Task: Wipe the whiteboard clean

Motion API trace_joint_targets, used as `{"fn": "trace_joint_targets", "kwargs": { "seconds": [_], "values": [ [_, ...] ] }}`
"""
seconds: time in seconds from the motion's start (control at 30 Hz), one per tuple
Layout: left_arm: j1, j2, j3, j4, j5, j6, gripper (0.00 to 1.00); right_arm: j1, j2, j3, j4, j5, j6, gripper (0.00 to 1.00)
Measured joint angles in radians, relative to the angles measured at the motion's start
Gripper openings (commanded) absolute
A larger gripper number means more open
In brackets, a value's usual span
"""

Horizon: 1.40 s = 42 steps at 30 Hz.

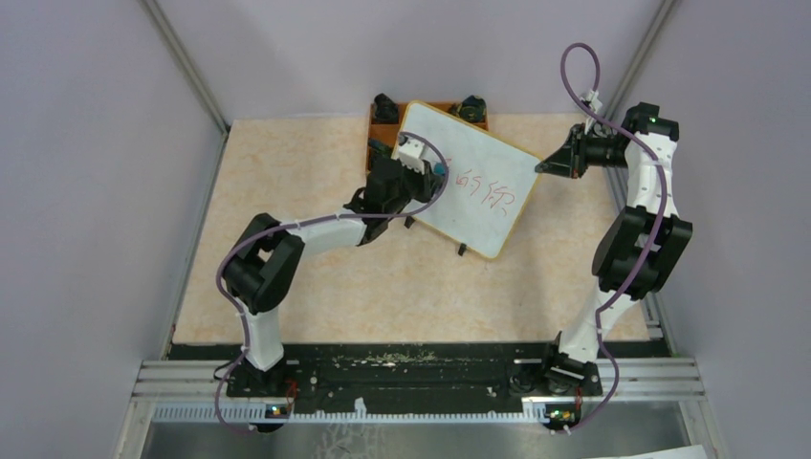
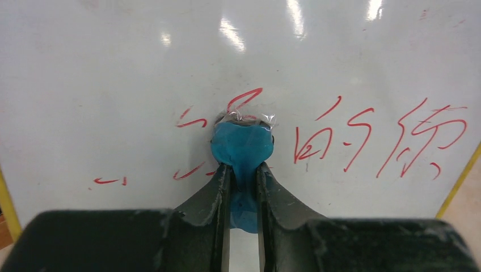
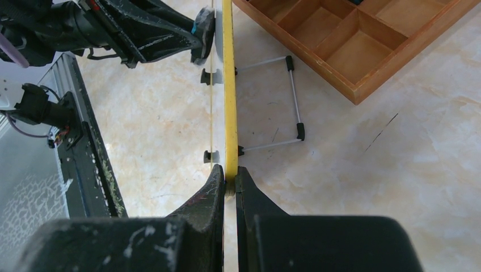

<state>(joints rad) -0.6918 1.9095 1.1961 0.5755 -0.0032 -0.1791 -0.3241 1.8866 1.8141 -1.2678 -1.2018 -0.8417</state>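
Fingers shut both sides: left fingers (image 2: 218, 192) squeezing soft blue wiper (image 2: 243, 144), right fingers (image 3: 211, 195) pinching yellow edge (image 3: 229, 85) of whiteboard (image 1: 469, 153), picture middle. Looks stiff, light, slippery; best held by edge.

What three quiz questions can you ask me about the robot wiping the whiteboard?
1. True or false: the right pincer is shut on the yellow edge of the whiteboard.
2. What colour is the wiper held in the left pincer? A red, B blue, C green.
3. Fill in: the writing on the board is ___.
Key: 1 true; 2 B; 3 red.
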Motion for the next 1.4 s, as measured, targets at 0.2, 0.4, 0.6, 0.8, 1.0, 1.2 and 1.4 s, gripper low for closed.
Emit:
{"fn": "trace_joint_targets", "kwargs": {
  "seconds": [0.2,0.4,0.6,0.8,1.0,1.2,1.4],
  "values": [
    [0.006,0.000,0.007,-0.015,-0.014,0.020,0.00,0.000,0.000,0.000,-0.001,0.000,-0.004,0.00],
    [0.073,0.000,-0.001,-0.014,-0.021,0.022,0.00,0.000,0.000,0.000,-0.002,0.000,-0.003,0.00],
    [0.106,0.004,-0.021,-0.003,-0.039,0.027,0.00,0.001,0.000,0.001,-0.006,0.000,-0.003,0.00],
    [0.114,0.006,-0.037,0.016,-0.045,0.029,0.00,0.002,0.001,0.006,-0.013,0.002,-0.003,0.00],
    [0.151,0.006,-0.054,0.015,-0.053,0.026,0.00,0.003,0.001,0.008,-0.031,0.003,-0.016,0.00],
    [0.182,0.006,-0.070,0.012,-0.056,0.023,0.00,0.003,0.002,0.014,-0.053,0.003,-0.034,0.00],
    [0.169,0.006,-0.071,0.013,-0.050,0.011,0.00,0.003,0.002,0.014,-0.064,0.002,-0.050,0.00]
  ]
}}
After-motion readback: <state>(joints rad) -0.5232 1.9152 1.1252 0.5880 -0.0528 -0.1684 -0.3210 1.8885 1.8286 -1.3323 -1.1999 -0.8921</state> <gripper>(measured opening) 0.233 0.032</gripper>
